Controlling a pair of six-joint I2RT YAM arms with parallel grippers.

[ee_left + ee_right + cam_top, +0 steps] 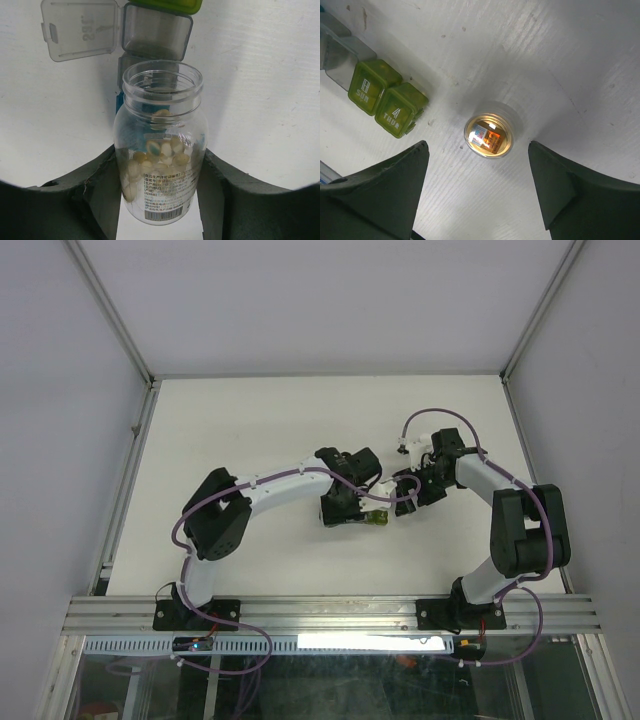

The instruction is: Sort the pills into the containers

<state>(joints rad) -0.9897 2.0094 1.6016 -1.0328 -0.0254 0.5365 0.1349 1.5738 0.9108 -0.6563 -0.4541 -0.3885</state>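
Pills (160, 155): small pale capsules heaped low in a capless clear bottle (161, 100), just short of the containers (156, 32); whether any lie in a compartment yet, I cannot tell.
Containers: short joined strip of tiny square cells flat on the table (260, 75); a grey cell sits nearest the bottle's mouth, a yellow-green one beyond it, and one clear lid (82, 30) is swung open to the side.
Left gripper (160, 165): fingers clamped on the bottle's waist, its mouth pointing at the containers.
Right gripper (478, 150): fingers wide apart, holding nothing, hanging over the bottle's round gold cap, which lies beside the olive-green end of the containers.
Step, as I judge it: lining the mouth up with the open cell to tip pills in.
Handling of pills: light, smooth, quick to roll and bounce; better poured in a slow tilt than pinched.
Handling of containers: light stiff plastic, likely to skid on the smooth top if nudged; the thin hinged lids look easy to snap.
Where to hold: the strip by its long sides, or pressed down on a closed lid, away from the open cell.
Risk: with too steep a tilt, capsules spill past the small cell.
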